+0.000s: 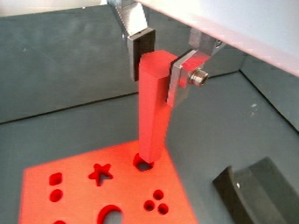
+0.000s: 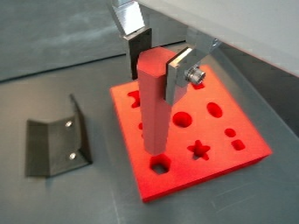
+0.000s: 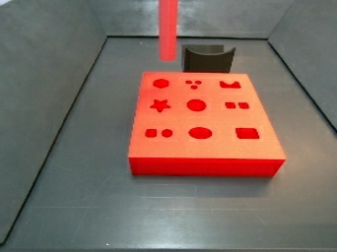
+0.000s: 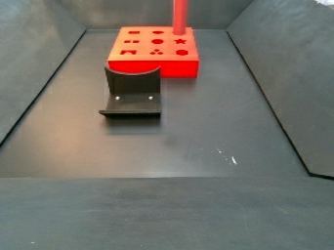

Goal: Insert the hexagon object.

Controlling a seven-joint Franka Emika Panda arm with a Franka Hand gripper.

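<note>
My gripper is shut on the top of the hexagon object, a long bright red rod that hangs upright; both wrist views show it between the silver fingers. Its lower end lines up with a dark hole near one edge of the flat red block. In both side views the rod comes down from the upper edge, and its lower end is in the air above the block. The gripper itself is out of frame in both side views.
The fixture stands on the grey floor beside the block, and also shows in the other views. Grey walls enclose the floor on the sides. The block has several other shaped holes, among them a star.
</note>
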